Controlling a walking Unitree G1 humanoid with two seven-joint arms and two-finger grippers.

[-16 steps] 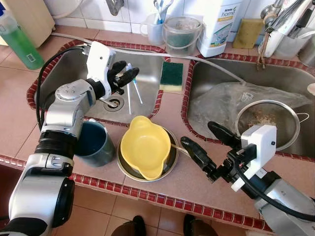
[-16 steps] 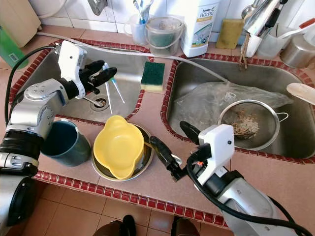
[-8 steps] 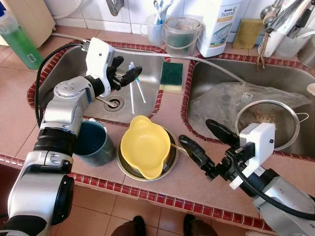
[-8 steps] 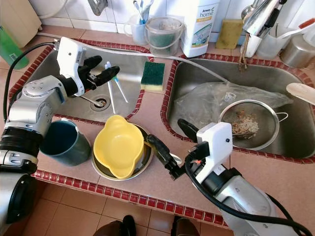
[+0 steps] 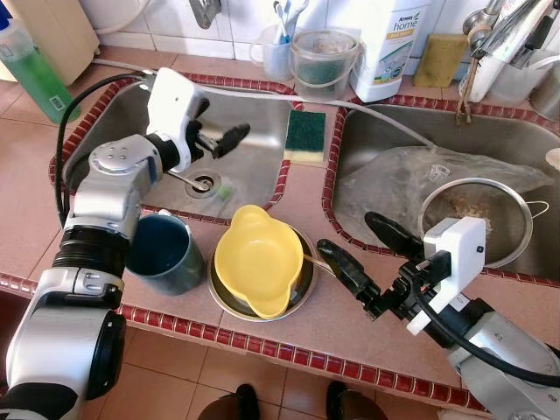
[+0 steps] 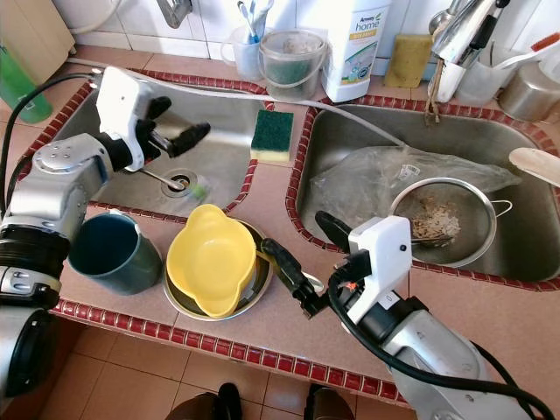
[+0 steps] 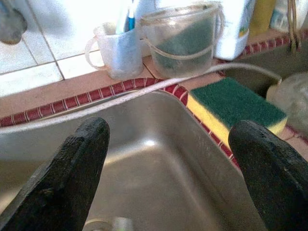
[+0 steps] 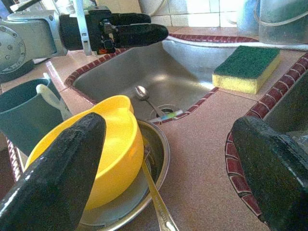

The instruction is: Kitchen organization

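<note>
Right wrist view, blurred toothbrush (image 8: 166,115) near drain, left gripper (image 5: 216,140) spread.

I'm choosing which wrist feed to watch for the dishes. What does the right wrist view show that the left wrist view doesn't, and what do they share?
Right wrist view: the yellow bowl in the metal pan, a teal mug, a spoon by the drain of the left sink, and the open left gripper above that sink. Left wrist view: toothbrushes in a white mug and a white detergent bottle behind the sink. Both: the green-and-yellow sponge on the divider, and the left sink basin.
</note>
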